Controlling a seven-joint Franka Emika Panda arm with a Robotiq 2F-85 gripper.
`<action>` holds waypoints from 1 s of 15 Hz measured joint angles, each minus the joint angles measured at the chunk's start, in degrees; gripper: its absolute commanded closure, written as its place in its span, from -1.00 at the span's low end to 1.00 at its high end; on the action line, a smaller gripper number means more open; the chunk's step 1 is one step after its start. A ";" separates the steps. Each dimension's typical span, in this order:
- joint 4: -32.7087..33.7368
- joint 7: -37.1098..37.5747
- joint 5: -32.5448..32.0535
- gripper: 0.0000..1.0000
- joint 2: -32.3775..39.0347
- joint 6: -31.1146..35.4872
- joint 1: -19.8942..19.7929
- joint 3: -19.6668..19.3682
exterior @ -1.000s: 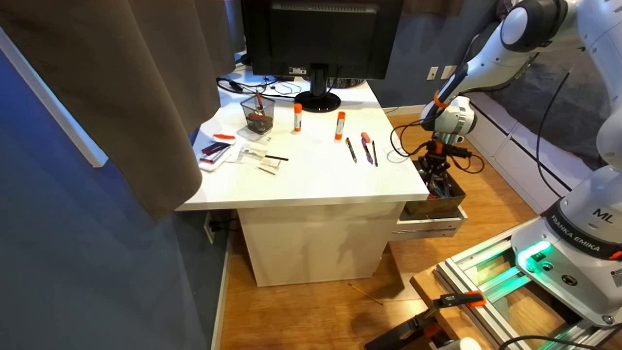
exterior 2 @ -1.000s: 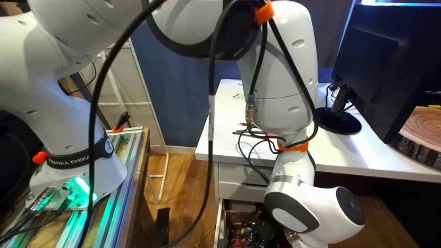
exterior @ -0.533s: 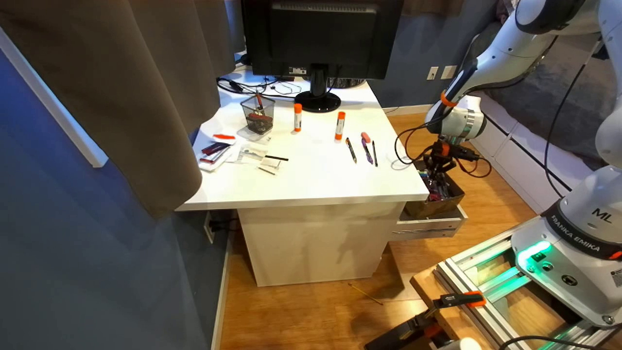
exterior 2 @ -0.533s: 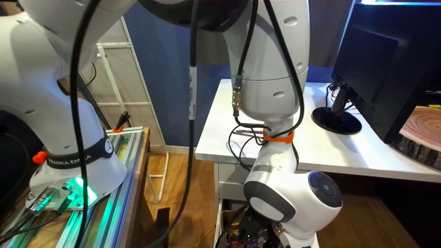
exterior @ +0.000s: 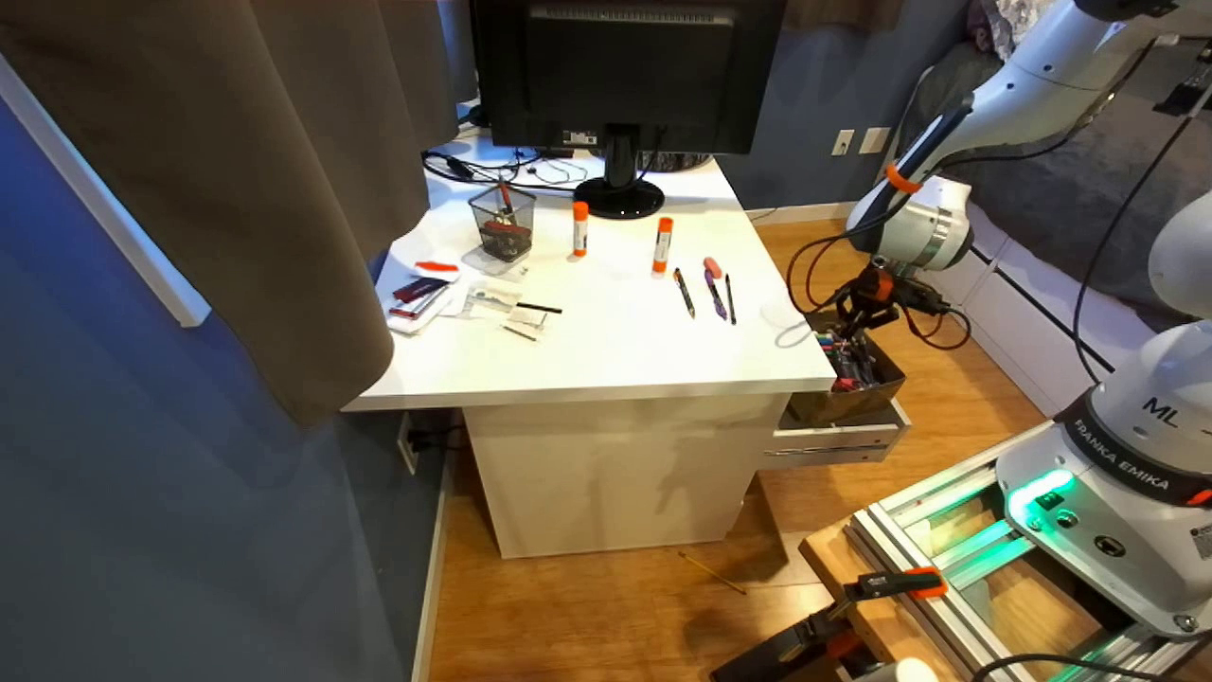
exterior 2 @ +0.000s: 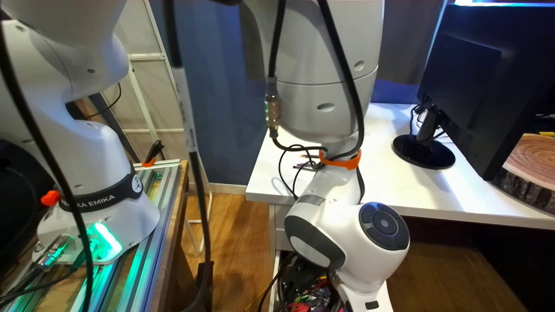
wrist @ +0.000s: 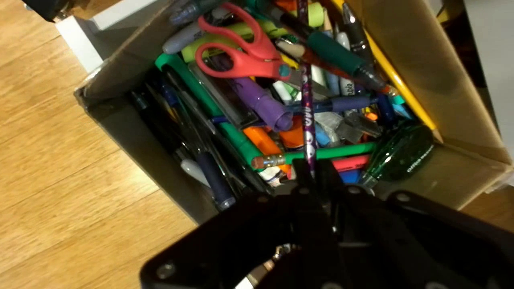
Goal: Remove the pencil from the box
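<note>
The grasp looks done: in the wrist view the pincer (wrist: 314, 170) is clamped on the purple patterned pencil (wrist: 308, 116), its two fingertips brought together around one end. From there the pencil stretches across the jumble in the box (wrist: 427, 64), crossing in front of the green pencil (wrist: 341, 151) and passing just beside the scissors (wrist: 257, 60). Its far end leaves the frame, so whether it touches anything below cannot be told. In an exterior view the pincer hangs over the box, which sits in the white drawer (exterior: 824, 439) jutting out under the desk (exterior: 625, 350).

Removal itself seems only partly done, since the pencil is not yet beyond the box walls. What remains, by judgement, is clearing the rim and setting it down; the desk, where pens (exterior: 685, 292) already lie, seems a likely place.
</note>
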 measured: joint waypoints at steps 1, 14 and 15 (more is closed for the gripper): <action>-0.85 -0.63 0.00 0.95 -0.73 0.40 -1.90 1.33; -5.43 -11.11 -0.01 0.95 -5.43 -2.15 -29.98 19.50; -5.47 -12.48 -0.01 0.95 -5.41 -2.99 -31.57 20.87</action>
